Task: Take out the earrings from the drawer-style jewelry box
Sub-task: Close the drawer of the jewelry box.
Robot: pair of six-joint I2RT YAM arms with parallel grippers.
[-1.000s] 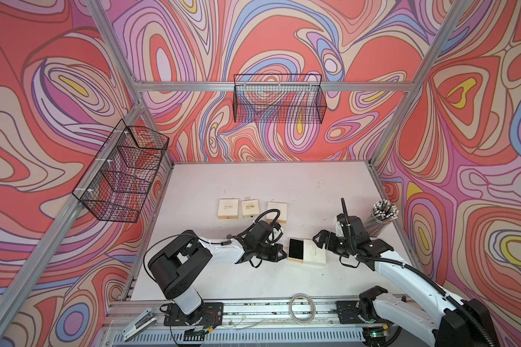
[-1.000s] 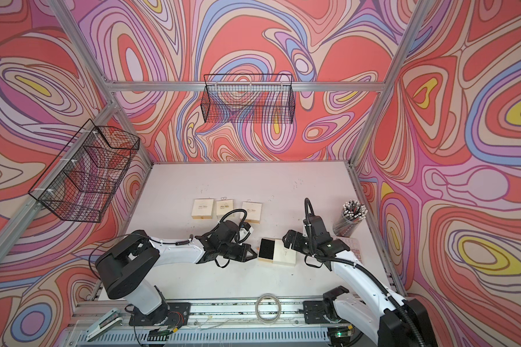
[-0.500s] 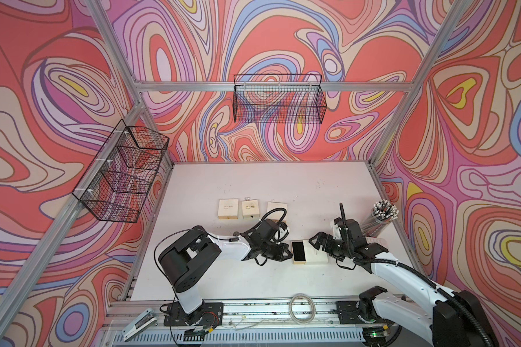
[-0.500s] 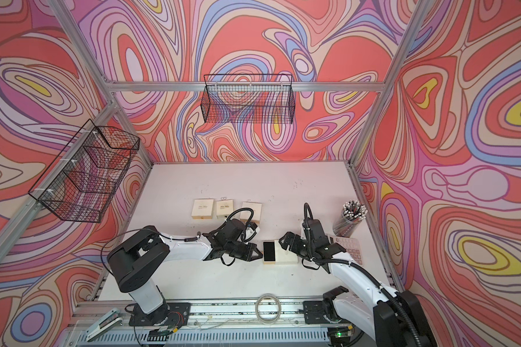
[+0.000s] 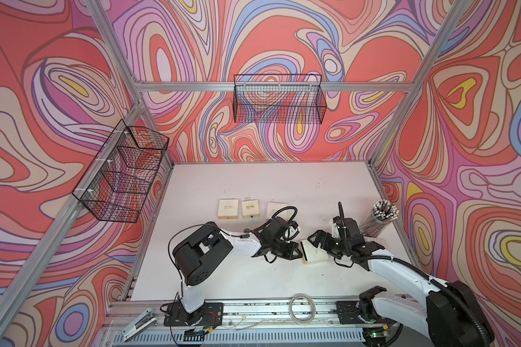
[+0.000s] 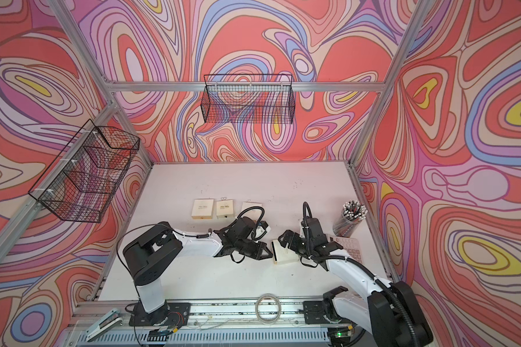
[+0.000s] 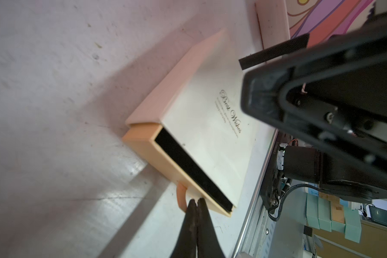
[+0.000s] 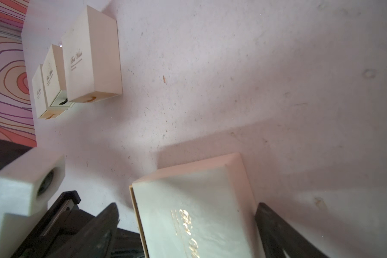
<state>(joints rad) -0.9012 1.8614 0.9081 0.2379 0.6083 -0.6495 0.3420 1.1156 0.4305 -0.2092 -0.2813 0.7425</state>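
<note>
The box (image 5: 315,255) lies at 5 o'clock on the table (image 5: 253,180). Its drawer (image 7: 163,158) is out a sliver and shows only a black slit. At the box's 9 o'clock, the left gripper (image 7: 196,202) has its fingers pressed together at the drawer front, just beside the tab (image 7: 181,196); whether they nip it I cannot tell. At 3 o'clock, the right gripper (image 8: 186,205) has its fingers spread, flanking the box. Three more boxes (image 5: 250,208) line up at the box's 11 o'clock. Tiny earrings (image 5: 247,198) lie on the table at their 12 o'clock side.
</note>
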